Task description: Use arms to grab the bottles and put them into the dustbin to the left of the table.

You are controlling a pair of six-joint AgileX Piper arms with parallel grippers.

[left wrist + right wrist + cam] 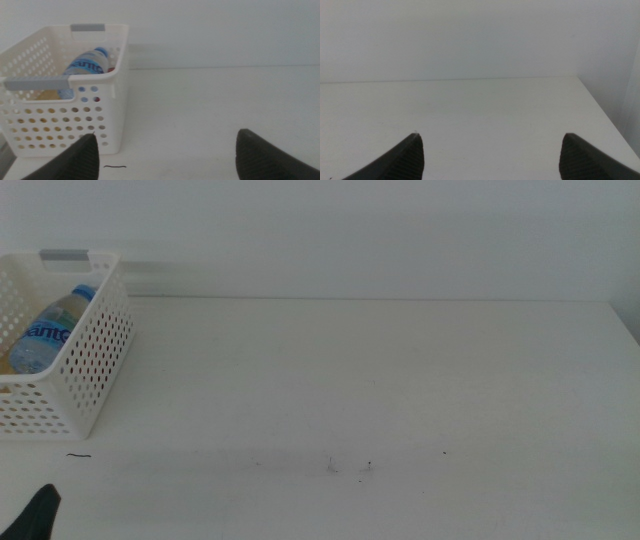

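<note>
The white perforated dustbin (85, 370) stands at the table's left edge. A clear water bottle with a blue cap (48, 330) lies tilted inside it, also showing in the left wrist view as the water bottle (87, 62) in the dustbin (107, 107). Bits of yellow (47, 95) and red (96, 99) show through the bin's rim and holes. My left gripper (167, 160) is open and holds nothing, a short way in front of the bin. Only a dark fingertip (40, 515) shows at the middle view's bottom left. My right gripper (490, 157) is open and holds nothing over bare tabletop, out of the middle view.
The white table (380, 380) carries a few dark specks (332, 467) and a small dark mark (78, 456) in front of the bin. A white wall runs behind it. The table's right edge (600, 107) shows in the right wrist view.
</note>
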